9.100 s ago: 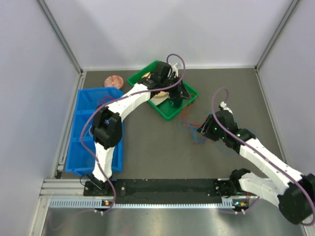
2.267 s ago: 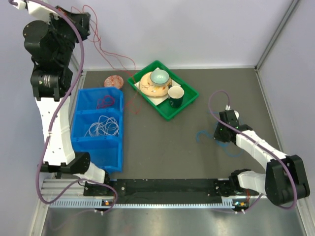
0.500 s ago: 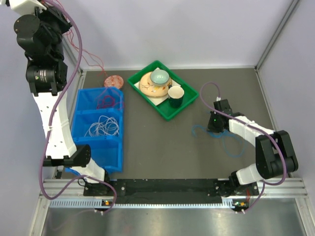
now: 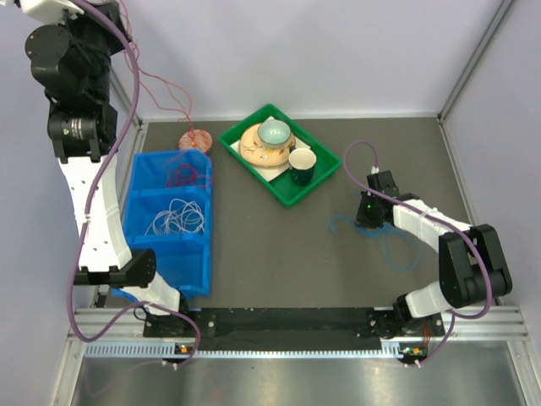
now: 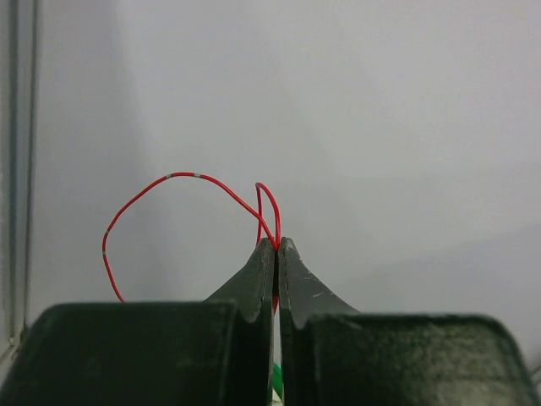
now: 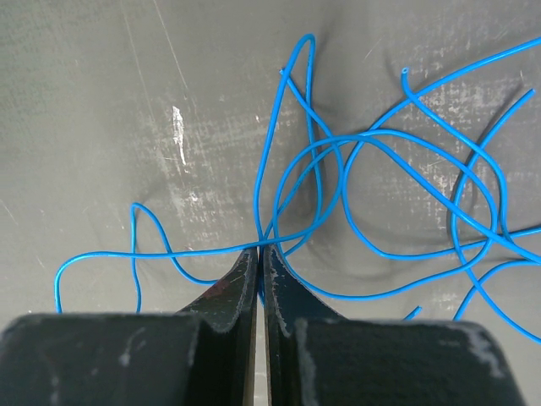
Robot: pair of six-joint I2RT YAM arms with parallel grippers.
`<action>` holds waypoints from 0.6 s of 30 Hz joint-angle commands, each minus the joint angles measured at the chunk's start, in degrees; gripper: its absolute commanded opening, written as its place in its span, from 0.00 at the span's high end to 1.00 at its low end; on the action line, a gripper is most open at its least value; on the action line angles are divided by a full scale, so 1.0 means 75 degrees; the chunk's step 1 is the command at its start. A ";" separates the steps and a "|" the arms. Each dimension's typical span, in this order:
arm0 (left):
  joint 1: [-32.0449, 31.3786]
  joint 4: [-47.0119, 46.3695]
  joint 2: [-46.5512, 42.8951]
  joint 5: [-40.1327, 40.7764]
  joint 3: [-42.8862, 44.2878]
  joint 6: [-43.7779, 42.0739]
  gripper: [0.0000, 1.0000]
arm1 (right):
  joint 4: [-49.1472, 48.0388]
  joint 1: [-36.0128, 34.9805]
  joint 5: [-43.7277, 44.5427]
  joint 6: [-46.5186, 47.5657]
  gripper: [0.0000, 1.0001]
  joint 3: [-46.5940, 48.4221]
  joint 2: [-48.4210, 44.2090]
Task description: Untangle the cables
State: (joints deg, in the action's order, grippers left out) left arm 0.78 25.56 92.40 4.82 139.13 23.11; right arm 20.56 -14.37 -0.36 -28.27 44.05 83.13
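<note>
High at the far left, my left gripper (image 4: 114, 15) is shut on the red cable (image 5: 173, 176), pinched at the fingertips (image 5: 276, 242). The thin red strand hangs from there down to a red heap (image 4: 182, 175) in the far compartment of the blue bin (image 4: 207, 254). A white cable (image 4: 176, 218) lies coiled in the middle compartment. Loose loops of the blue cable (image 4: 397, 251) are spread on the grey table at the right. My right gripper (image 4: 365, 222) is low on the table, shut on a blue strand (image 6: 397, 139) at its tips (image 6: 261, 248).
A green tray (image 4: 286, 201) at the back centre holds a plate, a pale bowl (image 4: 273, 132) and a dark cup (image 4: 301, 162). A small copper-coloured disc (image 4: 195, 138) lies behind the bin. Walls close in on the left, back and right.
The left arm has gone from the green tray up to the far left corner, drawing the red cable away from the blue one. In the last half second only the left gripper and the hanging red strand shifted.
</note>
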 commanded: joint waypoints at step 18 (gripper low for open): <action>-0.0045 -0.1451 0.0184 -0.1885 -0.0809 0.1676 1.00 | -0.0374 0.0053 -0.0174 -0.0121 1.00 0.0185 0.0142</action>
State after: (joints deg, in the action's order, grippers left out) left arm 0.60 20.01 94.83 -9.21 130.02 35.46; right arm 19.62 -14.35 -1.26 -28.69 44.05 83.33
